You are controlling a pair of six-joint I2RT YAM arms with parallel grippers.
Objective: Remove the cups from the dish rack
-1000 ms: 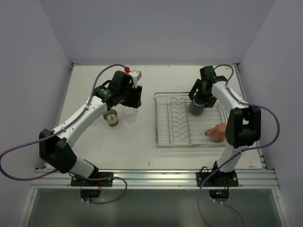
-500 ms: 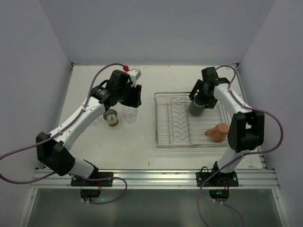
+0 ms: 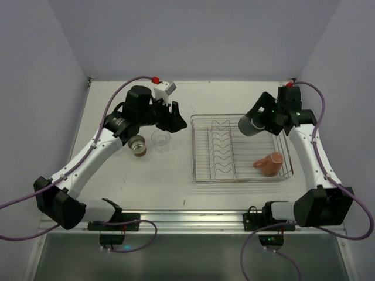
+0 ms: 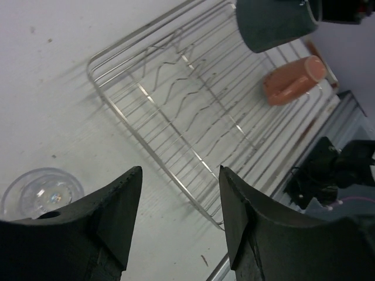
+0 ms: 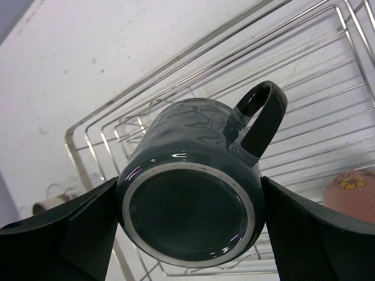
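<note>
My right gripper (image 3: 258, 121) is shut on the dark grey handled mug (image 3: 248, 125), held tilted above the far right part of the silver wire dish rack (image 3: 202, 177). In the right wrist view the mug (image 5: 193, 193) fills the space between my fingers, base toward the camera, handle up. The salmon-pink cup (image 3: 268, 163) stands upside down in the rack's near right corner. My left gripper (image 3: 176, 120) is open and empty, left of the rack. A clear tumbler (image 3: 161, 140) and the cream cup with brown band (image 3: 138, 146) stand on the table below it.
The rack's zigzag dividers (image 3: 221, 147) run down its middle. The white table ends at walls at the back and both sides. The metal rail (image 3: 187, 220) holding the arm bases runs along the near edge.
My right gripper has lifted the grey mug up out of the rack and tilted it on its side. My left arm has swung right, toward the rack.
</note>
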